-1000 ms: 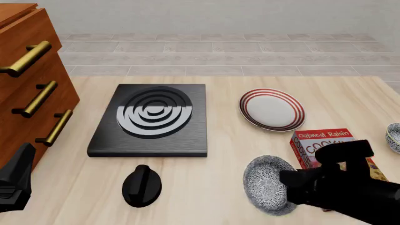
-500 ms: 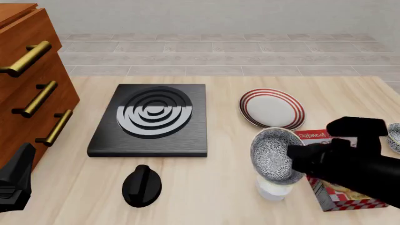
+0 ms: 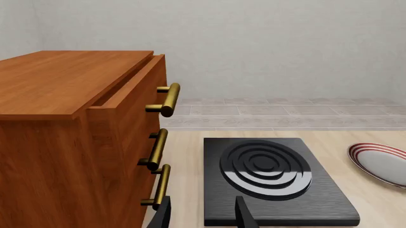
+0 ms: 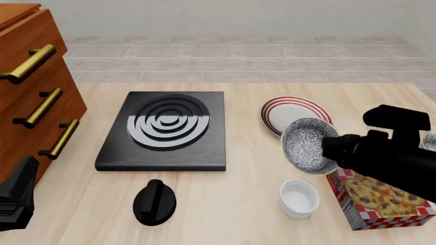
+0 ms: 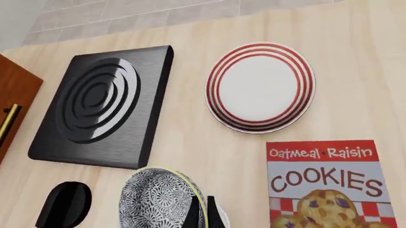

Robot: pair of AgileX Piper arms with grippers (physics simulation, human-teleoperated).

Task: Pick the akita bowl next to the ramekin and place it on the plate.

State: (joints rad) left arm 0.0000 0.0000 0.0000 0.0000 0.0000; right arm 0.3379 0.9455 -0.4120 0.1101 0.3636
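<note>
Pinching the rim of the akita bowl (image 4: 307,145), the right gripper (image 5: 201,213) holds it tilted above the bench between the ramekin (image 4: 298,198) and the plate (image 4: 295,116); rigid, glazed and probably slippery, it suits this rim hold.

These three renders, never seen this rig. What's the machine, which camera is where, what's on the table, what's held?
It is a simulated two-arm robot at a table. The front view looks down from above and behind the arms; each wrist view looks along one gripper's fingers.

On the table: a black stove burner, a black knob, a red-ringed plate, a white ramekin, a cookie box, with a wooden drawer cabinet at the left.

The right gripper is shut on the speckled akita bowl, lifted and tilted near the plate. The left gripper is open, holding nothing.
</note>
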